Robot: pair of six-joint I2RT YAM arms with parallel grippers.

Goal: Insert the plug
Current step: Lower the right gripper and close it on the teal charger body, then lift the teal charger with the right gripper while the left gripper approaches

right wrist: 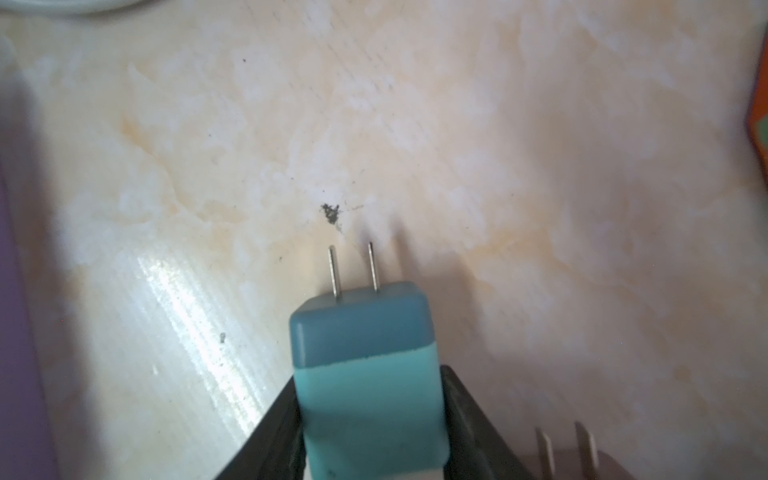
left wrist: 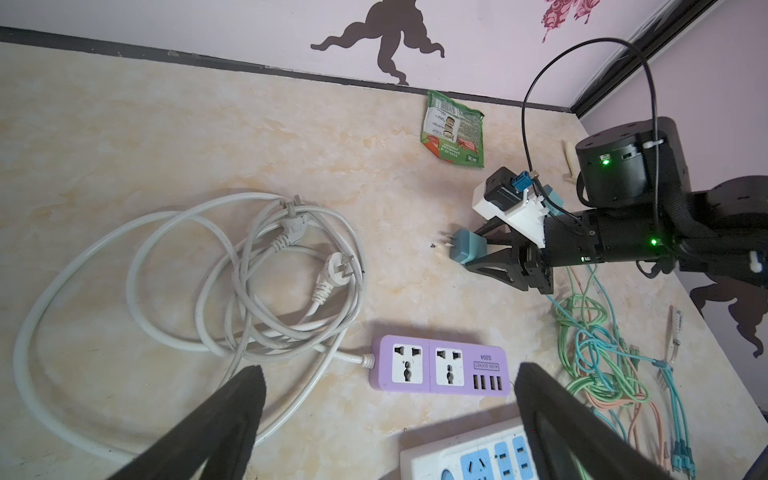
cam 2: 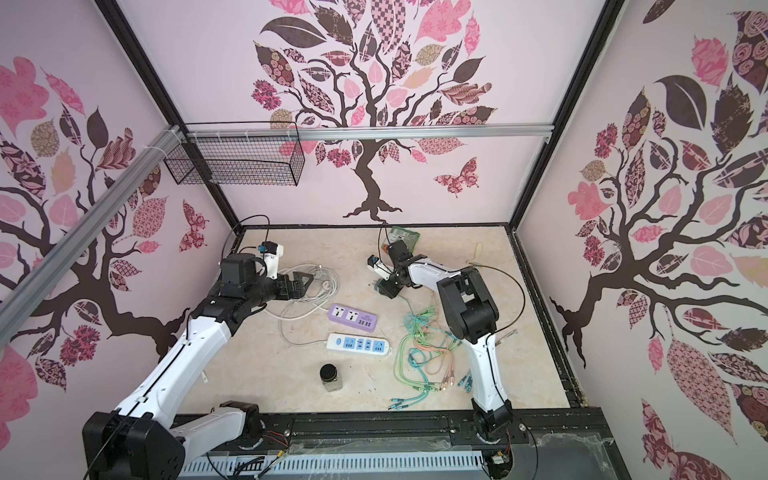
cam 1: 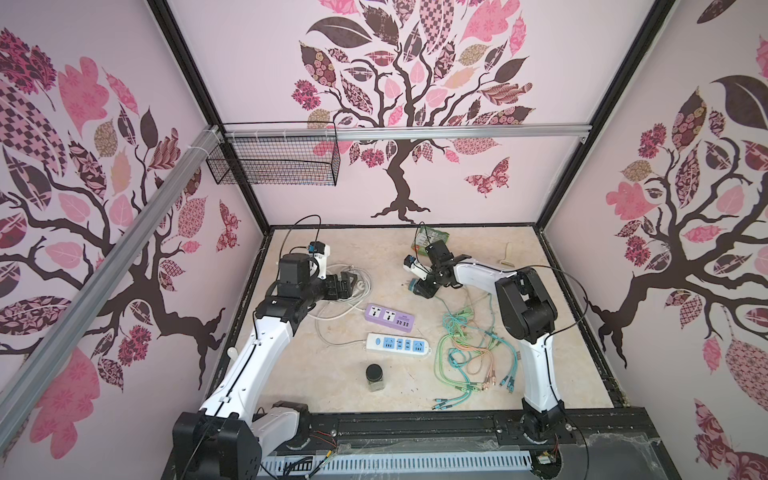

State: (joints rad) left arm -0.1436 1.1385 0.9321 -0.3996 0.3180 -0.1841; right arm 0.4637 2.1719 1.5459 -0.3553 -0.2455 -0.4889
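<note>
My right gripper (right wrist: 370, 382) is shut on a teal two-prong plug (right wrist: 365, 353), with a black finger against each side. The plug's prongs point away from the fingers, low over the marble table. In both top views the plug (cam 1: 412, 285) (cam 2: 379, 286) sits at mid-table, behind the purple power strip (cam 1: 390, 318) (cam 2: 353, 318). A white strip with blue sockets (cam 1: 397, 343) lies nearer the front. My left gripper (left wrist: 390, 370) is open and empty, hovering just left of the purple strip (left wrist: 440, 365). The left wrist view shows the right gripper (left wrist: 486, 249) holding the plug (left wrist: 467, 247).
A coil of white cord with two plugs (left wrist: 249, 270) lies under the left gripper. Tangled green, teal and orange cables (cam 1: 469, 349) lie at the right. A black-lidded jar (cam 1: 375, 376) stands in front. A green packet (cam 1: 434, 237) lies at the back. Another plug's prongs (right wrist: 565, 457) show beside the right fingers.
</note>
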